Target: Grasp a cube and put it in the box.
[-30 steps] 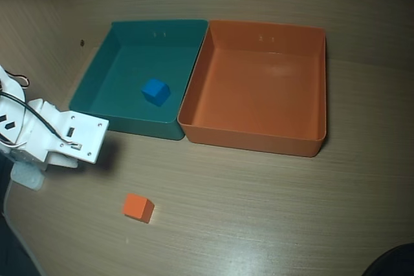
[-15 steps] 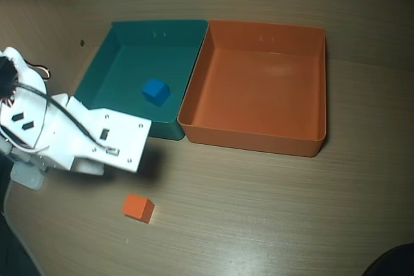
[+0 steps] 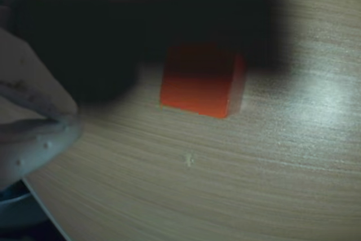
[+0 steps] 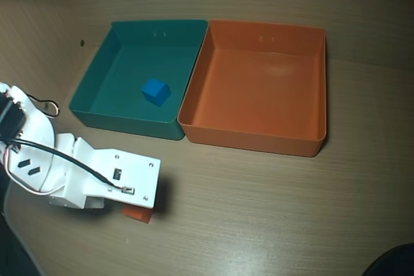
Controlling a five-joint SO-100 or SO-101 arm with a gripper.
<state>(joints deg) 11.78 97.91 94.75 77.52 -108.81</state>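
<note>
Gripper [image 3: 39, 122]: your arm covers it from above, opening can't be told | cube [image 3: 203, 80] on table just under wrist, free | box [image 4: 259, 130] empty, beside teal box [image 4: 97, 105] holding 1 blue cube [image 4: 155, 91]

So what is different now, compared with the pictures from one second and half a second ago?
In the overhead view the arm has swung down and to the right, from beside the teal box to over the orange cube, now mostly covered. Nothing is held yet; whether the jaws are open cannot be told. The cube, the blue cube and both boxes have not moved, and the orange box is still empty.
</note>
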